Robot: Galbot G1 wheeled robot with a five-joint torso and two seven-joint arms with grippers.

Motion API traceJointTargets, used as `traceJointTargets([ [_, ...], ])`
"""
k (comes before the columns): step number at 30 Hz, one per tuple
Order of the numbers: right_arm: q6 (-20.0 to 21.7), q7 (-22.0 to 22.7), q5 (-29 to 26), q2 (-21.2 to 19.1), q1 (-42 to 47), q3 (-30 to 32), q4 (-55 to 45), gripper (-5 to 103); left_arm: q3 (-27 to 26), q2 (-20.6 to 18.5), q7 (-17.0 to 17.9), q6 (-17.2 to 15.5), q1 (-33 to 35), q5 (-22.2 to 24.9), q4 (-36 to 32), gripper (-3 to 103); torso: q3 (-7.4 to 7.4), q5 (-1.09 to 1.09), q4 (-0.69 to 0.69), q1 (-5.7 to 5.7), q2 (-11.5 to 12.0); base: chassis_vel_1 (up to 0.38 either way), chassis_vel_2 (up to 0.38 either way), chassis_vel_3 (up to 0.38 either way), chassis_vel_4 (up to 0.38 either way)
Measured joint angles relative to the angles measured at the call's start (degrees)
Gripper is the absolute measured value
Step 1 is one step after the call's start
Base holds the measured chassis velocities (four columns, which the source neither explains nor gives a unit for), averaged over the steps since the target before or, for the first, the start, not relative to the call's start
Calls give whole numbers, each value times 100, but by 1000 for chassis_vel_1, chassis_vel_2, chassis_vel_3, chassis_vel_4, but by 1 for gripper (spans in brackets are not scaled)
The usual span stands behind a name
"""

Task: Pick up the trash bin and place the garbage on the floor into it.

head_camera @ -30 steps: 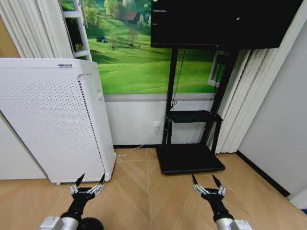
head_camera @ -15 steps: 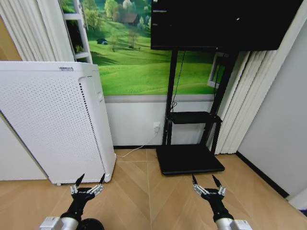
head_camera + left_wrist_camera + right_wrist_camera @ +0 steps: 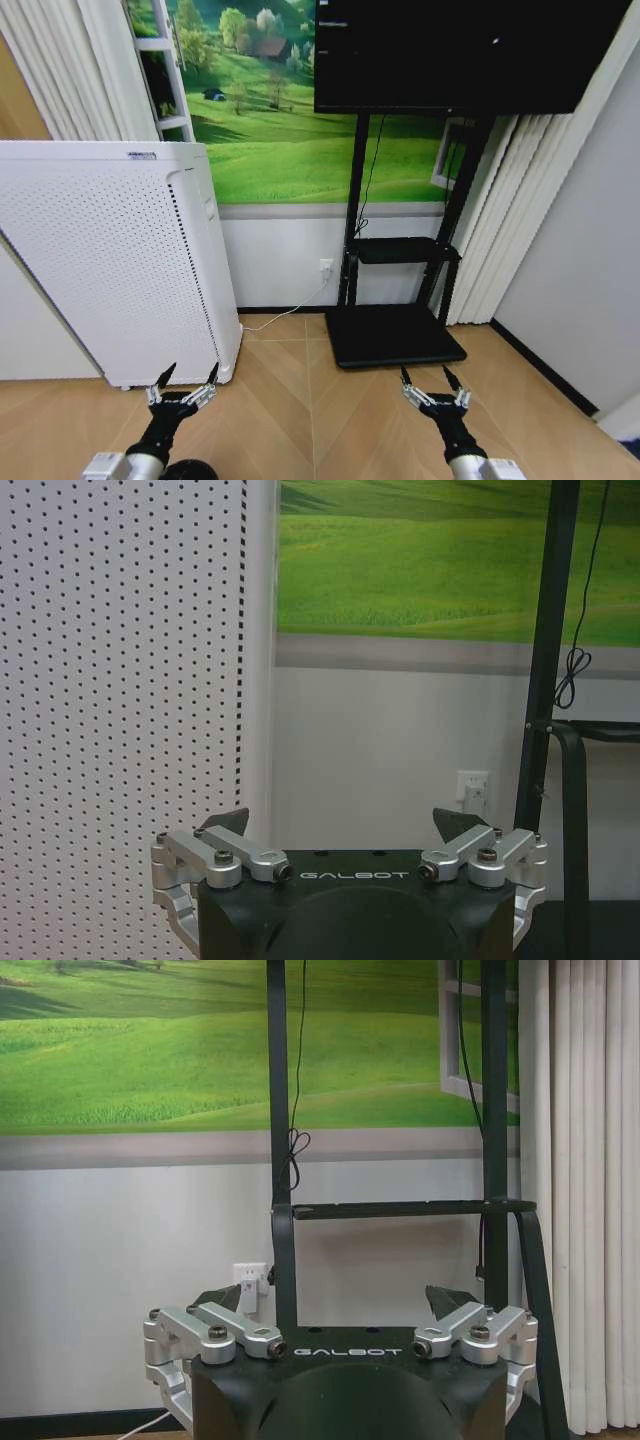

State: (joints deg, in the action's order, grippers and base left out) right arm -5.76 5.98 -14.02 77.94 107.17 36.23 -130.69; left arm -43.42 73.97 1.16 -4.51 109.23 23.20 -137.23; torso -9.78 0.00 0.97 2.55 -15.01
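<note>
I see the glossy round black plastic trash bin [image 3: 187,468] at six o'clock beneath my spread-fingered left gripper [image 3: 185,386]; the right gripper [image 3: 432,384] hangs released too.

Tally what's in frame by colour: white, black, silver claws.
White: 1, the perforated appliance
Black: 3, the TV screen, its floor stand and the trash bin
Silver claws: 2, left claw and right claw, both open and empty
Total: 6
</note>
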Motion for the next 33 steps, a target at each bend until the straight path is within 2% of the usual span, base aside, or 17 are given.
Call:
traceJointTargets([
  [33,-4,1,0,0,-1,0,0,100,-1,0,-1,2,0,0,0,100,-523,0,0,263,-786,0,0,0,0],
])
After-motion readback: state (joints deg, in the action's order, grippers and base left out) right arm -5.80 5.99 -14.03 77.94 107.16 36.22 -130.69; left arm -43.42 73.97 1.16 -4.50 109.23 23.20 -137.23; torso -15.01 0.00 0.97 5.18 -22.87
